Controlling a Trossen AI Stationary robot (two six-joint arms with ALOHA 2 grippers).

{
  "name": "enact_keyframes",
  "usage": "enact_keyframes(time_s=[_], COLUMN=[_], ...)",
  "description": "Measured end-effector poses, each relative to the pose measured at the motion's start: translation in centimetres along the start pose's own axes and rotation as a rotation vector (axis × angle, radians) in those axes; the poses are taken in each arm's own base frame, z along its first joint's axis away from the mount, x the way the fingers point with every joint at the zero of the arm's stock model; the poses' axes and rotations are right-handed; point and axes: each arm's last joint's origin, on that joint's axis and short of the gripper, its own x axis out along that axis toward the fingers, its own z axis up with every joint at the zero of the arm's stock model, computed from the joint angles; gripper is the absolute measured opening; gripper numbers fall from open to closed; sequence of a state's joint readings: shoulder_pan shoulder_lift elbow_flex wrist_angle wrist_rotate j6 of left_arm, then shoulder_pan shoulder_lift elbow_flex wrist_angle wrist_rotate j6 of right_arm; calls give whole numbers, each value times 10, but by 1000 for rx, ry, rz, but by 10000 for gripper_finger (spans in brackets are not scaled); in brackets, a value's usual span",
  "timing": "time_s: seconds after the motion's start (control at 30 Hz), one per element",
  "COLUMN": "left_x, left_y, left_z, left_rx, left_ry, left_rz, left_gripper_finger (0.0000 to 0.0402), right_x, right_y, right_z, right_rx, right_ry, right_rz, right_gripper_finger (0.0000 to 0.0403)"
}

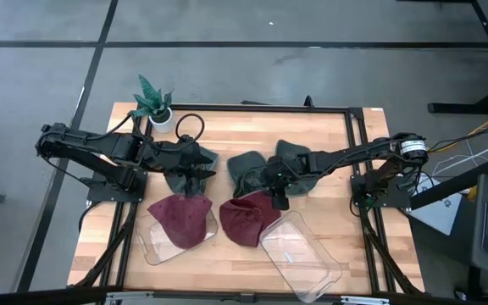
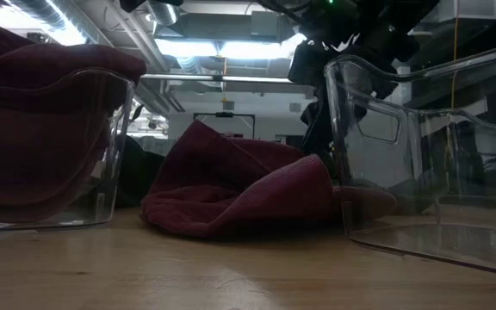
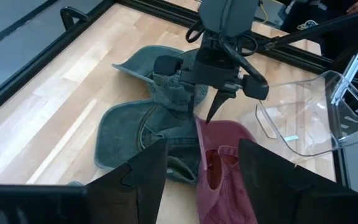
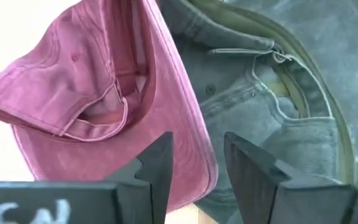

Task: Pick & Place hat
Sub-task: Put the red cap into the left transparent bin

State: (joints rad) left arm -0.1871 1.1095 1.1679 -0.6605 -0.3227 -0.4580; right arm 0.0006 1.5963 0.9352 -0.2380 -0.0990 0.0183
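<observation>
- High view: one maroon hat (image 1: 180, 219) lies in the left clear bin (image 1: 152, 250), so that placement looks done. A second maroon hat (image 1: 246, 219) rests on the table (image 1: 329, 144), its edge touching the rim of the right clear bin (image 1: 303, 258), which holds nothing. Dark green hats (image 1: 248, 169) wait behind. The right gripper (image 1: 276, 196) hangs over the second maroon hat; the left gripper (image 1: 195, 174) sits above the bin's far side, near another green hat.
- Low view: the second maroon hat sits crumpled on the wood between the two bins, outside both.
- Left wrist view: the left arm's fingers (image 3: 148, 180) stand partly apart, holding nothing; the right gripper shows ahead, over the hats.
- Right wrist view: its fingers (image 4: 157, 165) are partly spread over the maroon brim beside the green hat; nothing is pinched yet. Grasping, lifting and binning likely remain.
</observation>
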Motion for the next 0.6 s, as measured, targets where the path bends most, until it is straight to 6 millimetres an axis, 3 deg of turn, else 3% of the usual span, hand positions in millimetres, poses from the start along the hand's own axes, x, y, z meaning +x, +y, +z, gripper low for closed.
enact_keyframes(time_s=[0.4, 0.6], left_x=[0, 0], left_y=[0, 1], left_z=[0, 1], left_rx=[-1, -2], left_ry=[-5, -18], left_rz=[3, 23], left_gripper_finger=[191, 189], right_x=[23, 26], right_y=[-3, -2], right_z=[-9, -7], right_rx=[-24, 9], right_ry=[2, -18], right_rz=[-1, 12], right_gripper_finger=[143, 134])
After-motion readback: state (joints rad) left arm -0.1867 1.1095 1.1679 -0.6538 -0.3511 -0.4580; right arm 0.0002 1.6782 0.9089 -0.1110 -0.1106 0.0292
